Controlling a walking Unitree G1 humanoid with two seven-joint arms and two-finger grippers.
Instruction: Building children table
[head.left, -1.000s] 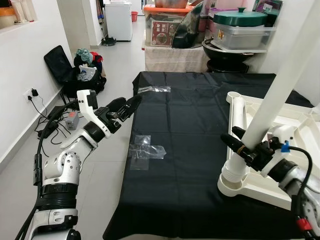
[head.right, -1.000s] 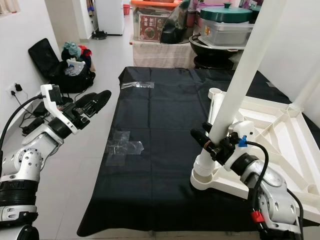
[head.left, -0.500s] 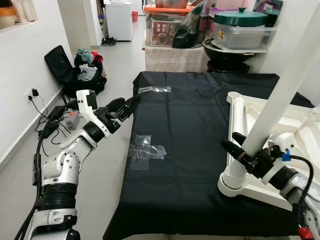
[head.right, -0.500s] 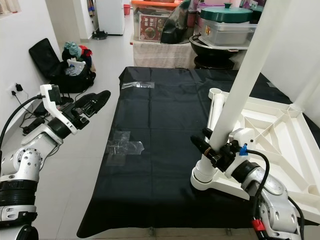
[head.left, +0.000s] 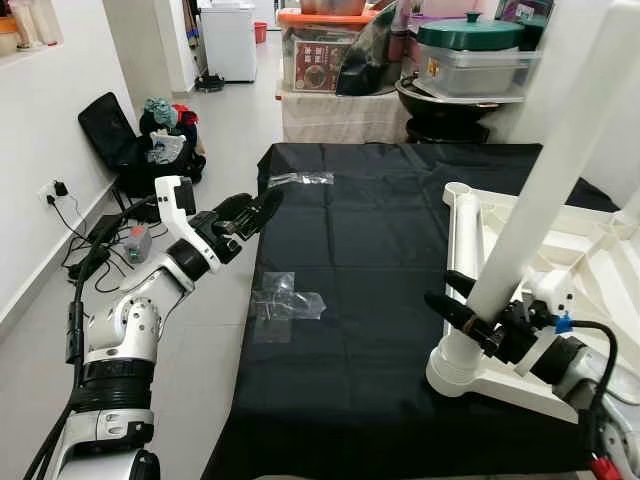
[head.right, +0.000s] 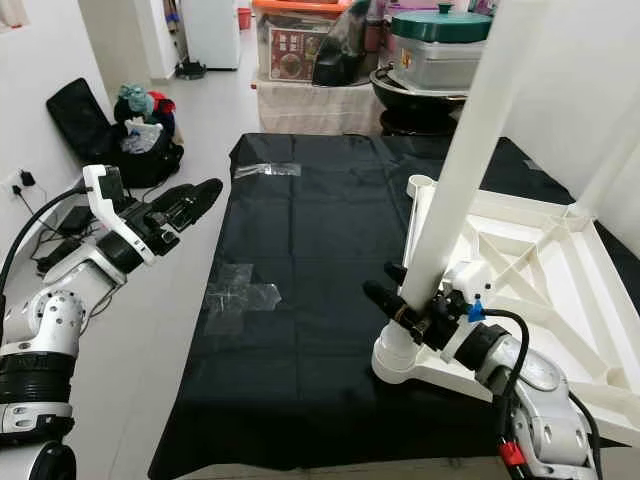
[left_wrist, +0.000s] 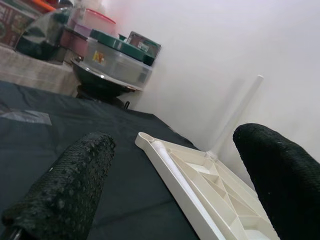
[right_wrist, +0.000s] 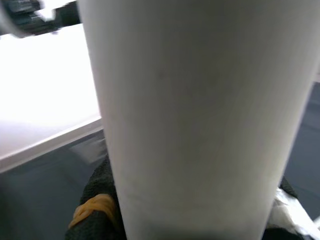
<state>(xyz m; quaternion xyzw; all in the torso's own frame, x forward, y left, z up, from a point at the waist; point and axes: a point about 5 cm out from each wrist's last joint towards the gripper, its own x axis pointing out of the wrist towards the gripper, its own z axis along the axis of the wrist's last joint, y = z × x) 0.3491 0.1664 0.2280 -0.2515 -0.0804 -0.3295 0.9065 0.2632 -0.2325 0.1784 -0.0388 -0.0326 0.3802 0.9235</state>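
Table leg (head.right: 470, 160), unlabelled, gripped by right hand (head.right: 400, 305); left hand (head.left: 245, 212) wide.

I see a thick white table leg (right_wrist: 190, 115) pressed right up against my right gripper (right_wrist: 192, 220), its black fingers (right_wrist: 97, 212) hugging either side of it. An orange band (right_wrist: 92, 207) wraps one finger. Beyond lie dark cloth (right_wrist: 45, 200) and a white panel (right_wrist: 45, 110).
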